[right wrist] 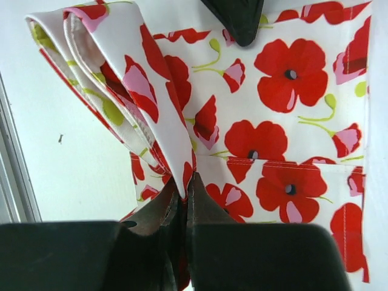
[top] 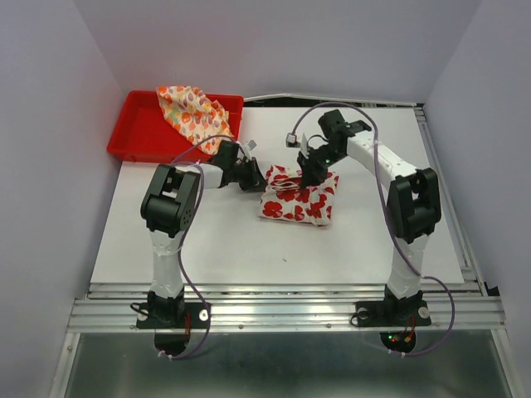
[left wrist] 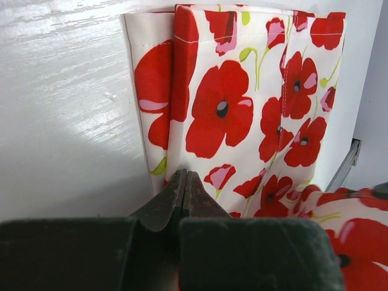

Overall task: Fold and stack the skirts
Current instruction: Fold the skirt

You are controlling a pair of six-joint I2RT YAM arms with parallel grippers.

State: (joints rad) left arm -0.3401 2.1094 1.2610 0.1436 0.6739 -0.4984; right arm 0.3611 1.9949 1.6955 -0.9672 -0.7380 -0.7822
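In the overhead view, the red plastic tray [top: 133, 137] sits at the upper left, at the far left corner of the white table [top: 207, 240]. The cream skirt [top: 195, 112], with small orange, red and yellow marks, lies crumpled in the tray's right half and spills over its far rim.

Toward the centre, my left gripper [top: 259, 182] reaches in from the left to the left edge of the flowered skirt [top: 299, 203]. This skirt is white with big red flowers and lies folded into a rough rectangle in the middle of the frame. In my left wrist view the left gripper's [left wrist: 185, 182] tips are pinched tight on the skirt's [left wrist: 242, 109] near edge at the bottom centre, and the cloth extends in folded layers away from them.

Just right of that, my right gripper [top: 309, 178] comes down on the skirt's upper middle. Its wrist view shows the tips [right wrist: 187, 182] clenched on a fold of the skirt [right wrist: 273, 133] that rises toward the upper left of that frame.
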